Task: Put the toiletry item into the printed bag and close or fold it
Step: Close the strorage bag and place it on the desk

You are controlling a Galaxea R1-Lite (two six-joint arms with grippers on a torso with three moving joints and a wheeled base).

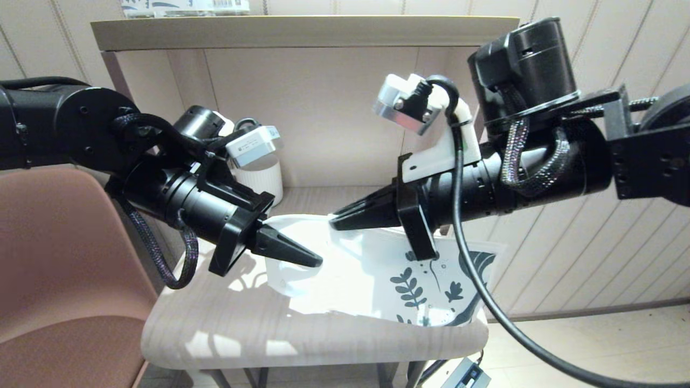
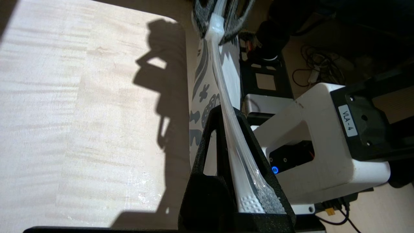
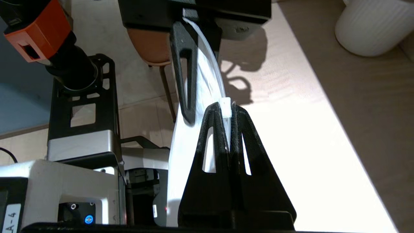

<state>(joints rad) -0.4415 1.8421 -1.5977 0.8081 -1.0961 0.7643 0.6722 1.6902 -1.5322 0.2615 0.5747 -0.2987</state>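
white ribbed mug point(image 1: 262, 180) blocks back-left of shelf, tabletop point(image 1: 226, 323) front open (sunlit), chair point(image 1: 59, 269) crowds left

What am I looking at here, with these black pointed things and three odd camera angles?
It is a robot with two black arms, each ending in a two-fingered claw called a gripper. The wide picture comes from a camera on its head, looking down at a pale wooden tabletop. The other two come from small cameras on each wrist, looking along the fingers.

Both claws are shut on the top edge of a white plastic zip pouch with dark leaf print, stretched between them above the table. The left gripper pinches one end; the right gripper pinches partway along, right at the small white slider. A white ribbed mug stands behind. No toiletry item shows in these pictures.
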